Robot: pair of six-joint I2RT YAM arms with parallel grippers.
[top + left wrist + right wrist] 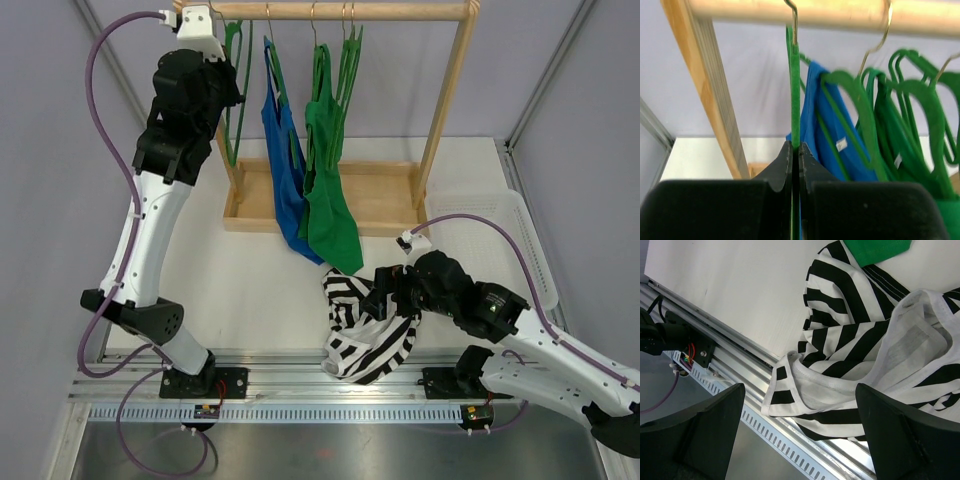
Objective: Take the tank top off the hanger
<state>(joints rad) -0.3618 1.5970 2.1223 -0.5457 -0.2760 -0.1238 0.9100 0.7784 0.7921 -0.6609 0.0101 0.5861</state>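
A black-and-white striped tank top (360, 322) lies crumpled at the table's front edge, partly over the metal rail, and also shows in the right wrist view (860, 340). My right gripper (386, 296) is open right above it (799, 390), its fingers either side of the hem and holding nothing. My left gripper (228, 100) is raised at the rack's left end, shut (795, 150) on a bare green hanger (795, 90) that hangs by its hook from the wooden rod (790, 10). This hanger (235, 70) carries no garment.
A blue tank top (285, 180) and a green tank top (330, 205) hang on green hangers from the wooden rack (445, 100), whose base tray (385, 195) sits behind. A white basket (505, 240) lies at right. The aluminium rail (805, 450) runs along the front.
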